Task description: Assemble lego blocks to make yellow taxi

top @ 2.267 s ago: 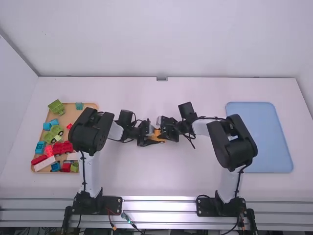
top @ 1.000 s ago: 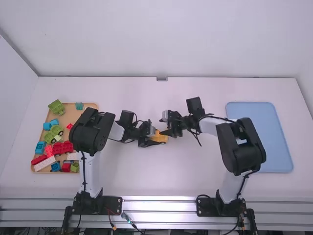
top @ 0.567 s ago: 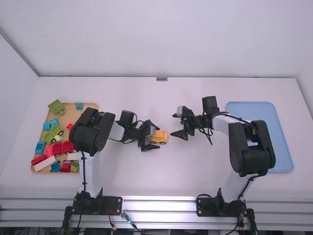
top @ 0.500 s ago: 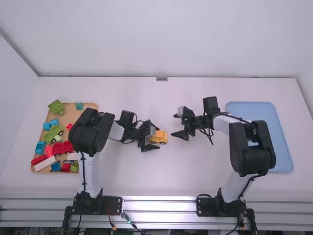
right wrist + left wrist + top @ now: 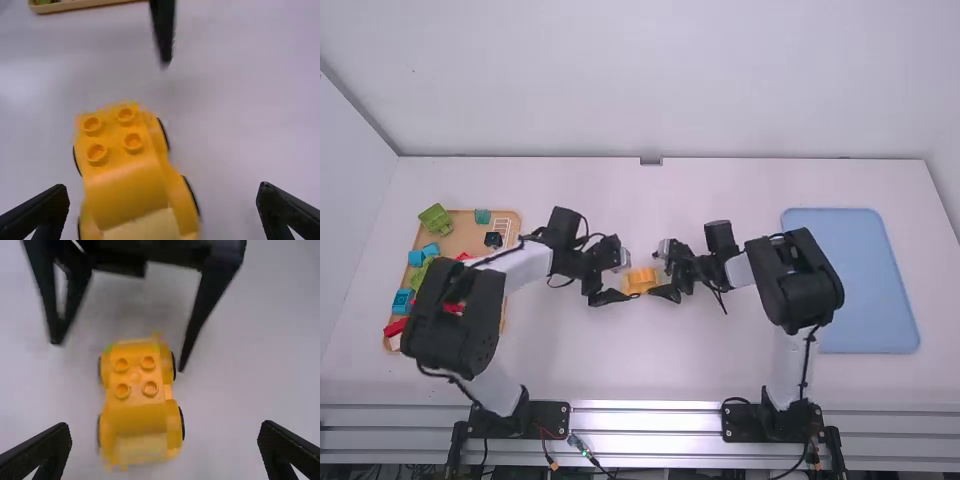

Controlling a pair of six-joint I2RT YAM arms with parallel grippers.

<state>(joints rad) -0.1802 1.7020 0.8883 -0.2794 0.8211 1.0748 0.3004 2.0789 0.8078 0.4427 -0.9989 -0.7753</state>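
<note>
Between the two grippers, the yellow car [image 5: 642, 280] stands on the table near its middle. My left gripper [image 5: 628, 279] is close at its left side, my right gripper [image 5: 658, 272] at its right. In the left wrist view the yellow car [image 5: 137, 405] has four studs on top and dark wheels, and lies between the wide-open fingers of the left gripper [image 5: 165, 432] without contact. The right wrist view has the yellow car [image 5: 132, 170] tilted across it, with the right gripper [image 5: 164, 192] also wide open.
At the left, a wooden tray [image 5: 503, 318] holds red, green, blue and white blocks, partly under the left arm. A blue tray [image 5: 865, 285] lies at the right. The two grippers face each other closely around the car.
My left gripper has let go of the car and drawn back a little to the left. My right gripper first moved away to the right, then came back beside the car.
</note>
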